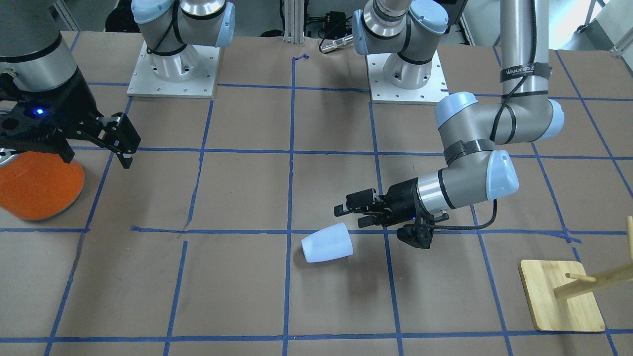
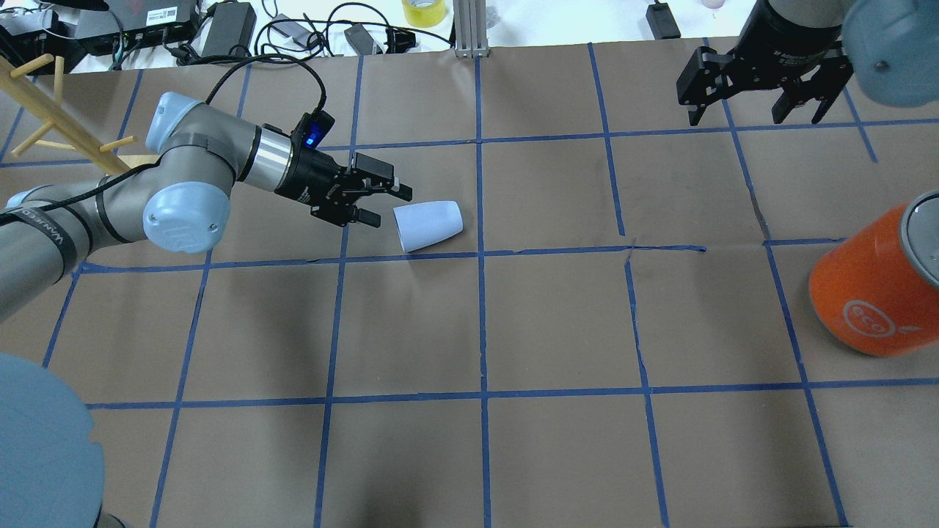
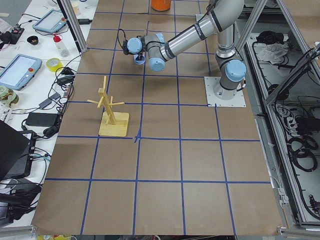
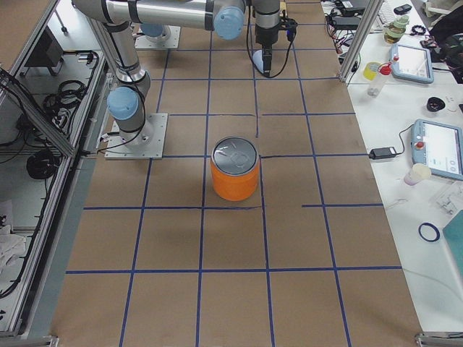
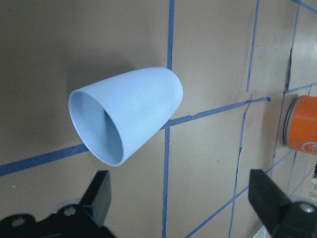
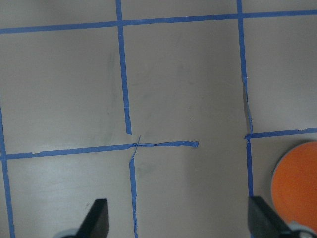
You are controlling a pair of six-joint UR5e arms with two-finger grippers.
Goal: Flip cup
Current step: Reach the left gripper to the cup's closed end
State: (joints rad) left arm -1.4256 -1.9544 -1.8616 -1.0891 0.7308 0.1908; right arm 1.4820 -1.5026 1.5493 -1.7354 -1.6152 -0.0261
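Pale blue cup (image 2: 429, 225) lies sideways, mouth toward nine o'clock, facing the left gripper (image 2: 391, 205), jaws apart and empty; a glancing touch could roll it away.

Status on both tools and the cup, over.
Left tool open, just short of cup. Cup on its side, mouth toward tool. Right tool open, near orange can. Nothing between.
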